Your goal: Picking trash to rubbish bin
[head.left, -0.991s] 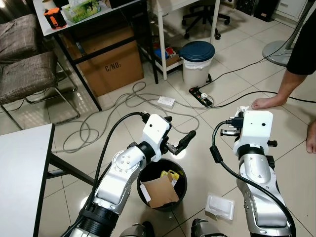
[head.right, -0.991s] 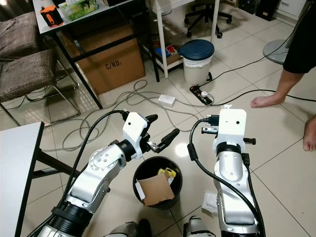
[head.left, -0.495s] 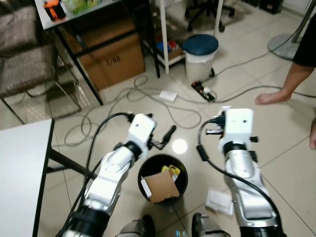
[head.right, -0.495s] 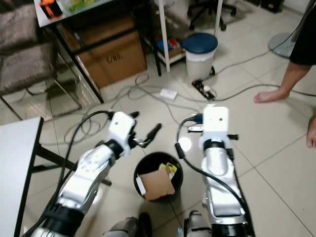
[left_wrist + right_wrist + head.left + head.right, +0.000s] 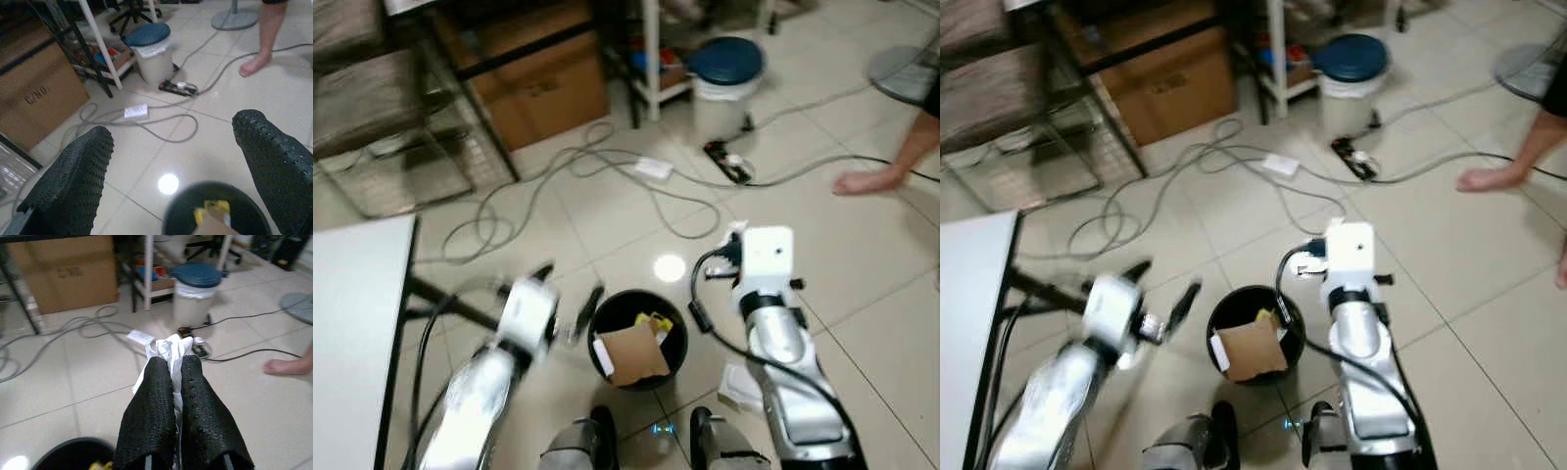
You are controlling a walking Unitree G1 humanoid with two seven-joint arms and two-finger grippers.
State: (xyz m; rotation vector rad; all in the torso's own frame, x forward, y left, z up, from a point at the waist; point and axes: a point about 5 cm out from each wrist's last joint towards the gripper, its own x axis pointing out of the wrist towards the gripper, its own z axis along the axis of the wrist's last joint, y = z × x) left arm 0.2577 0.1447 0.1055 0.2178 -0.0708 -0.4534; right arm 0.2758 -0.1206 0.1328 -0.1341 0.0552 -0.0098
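We have the white tissue wad (image 5: 168, 350) pinched in the right gripper (image 5: 177, 382); black bin (image 5: 636, 338) sits at its 8 o'clock, but left arm is nearer. Bin holds cardboard (image 5: 631, 354) and a yellow scrap (image 5: 654, 323). Left gripper (image 5: 176, 161) is spread, empty, at bin's 9 o'clock.

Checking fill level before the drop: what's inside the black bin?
Inside the black bin: a brown cardboard piece and something yellow. The cardboard covers whatever lies beneath it.
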